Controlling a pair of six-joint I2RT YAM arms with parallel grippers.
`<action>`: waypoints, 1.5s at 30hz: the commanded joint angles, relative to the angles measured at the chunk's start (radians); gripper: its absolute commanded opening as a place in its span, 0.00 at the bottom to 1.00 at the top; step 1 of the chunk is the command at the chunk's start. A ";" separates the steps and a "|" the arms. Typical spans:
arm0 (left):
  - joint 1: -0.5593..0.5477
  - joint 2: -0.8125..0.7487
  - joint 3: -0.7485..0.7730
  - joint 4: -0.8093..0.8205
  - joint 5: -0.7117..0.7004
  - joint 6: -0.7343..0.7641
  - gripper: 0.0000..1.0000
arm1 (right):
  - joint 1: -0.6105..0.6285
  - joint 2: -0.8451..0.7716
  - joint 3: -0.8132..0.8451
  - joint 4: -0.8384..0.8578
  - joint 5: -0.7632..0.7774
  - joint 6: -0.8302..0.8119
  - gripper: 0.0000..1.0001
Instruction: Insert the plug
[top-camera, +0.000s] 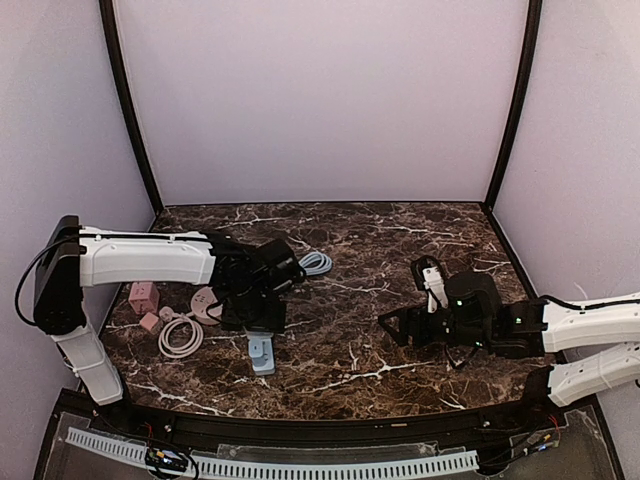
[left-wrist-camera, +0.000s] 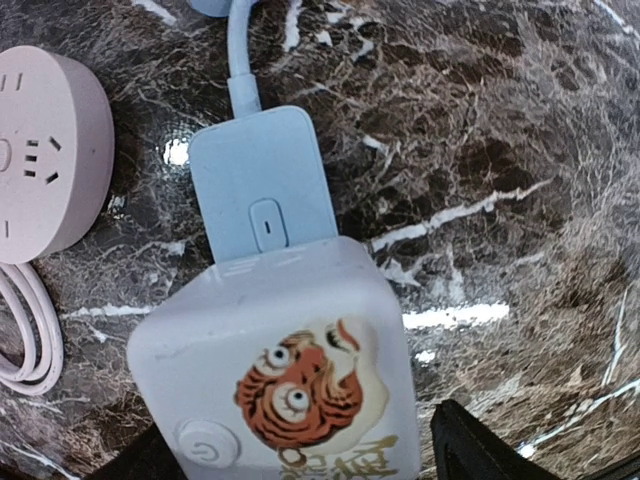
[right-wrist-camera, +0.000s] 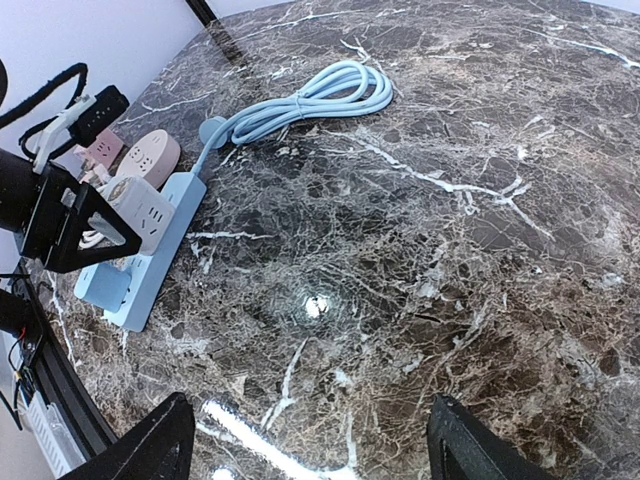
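Under the left arm, left of the table's middle, the white cube adapter with its tiger sticker sits on the blue power strip, just past the strip's switch. It looks level and pressed down against the strip's face, so I judge the plug to be in. Its pins are hidden beneath the body, so full seating cannot be confirmed.

The left gripper straddles the adapter with its jaws released; a strip of marble shows between one finger and the cube's side. The right gripper hovers low over bare marble well to the right, jaws spread wide with nothing between them.

What seems left is small: lift the left arm clear without dragging the adapter, and perhaps check that it stays put.

By count there is one power strip, with one bundled blue cord lying behind it, and one white adapter. Beside the strip sit one round pink socket, one coil of pink cable, one pink cube and one smaller pink plug. Two arms are in view.
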 joint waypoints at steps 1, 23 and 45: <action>0.017 0.027 0.048 -0.037 -0.079 -0.011 0.75 | -0.004 -0.011 0.008 0.005 -0.001 -0.007 0.79; 0.229 0.195 0.138 0.332 -0.065 0.193 0.34 | -0.005 -0.002 -0.003 0.026 -0.012 -0.010 0.79; 0.485 0.572 0.697 0.336 0.026 0.428 0.40 | -0.005 0.023 0.008 0.030 -0.016 -0.015 0.78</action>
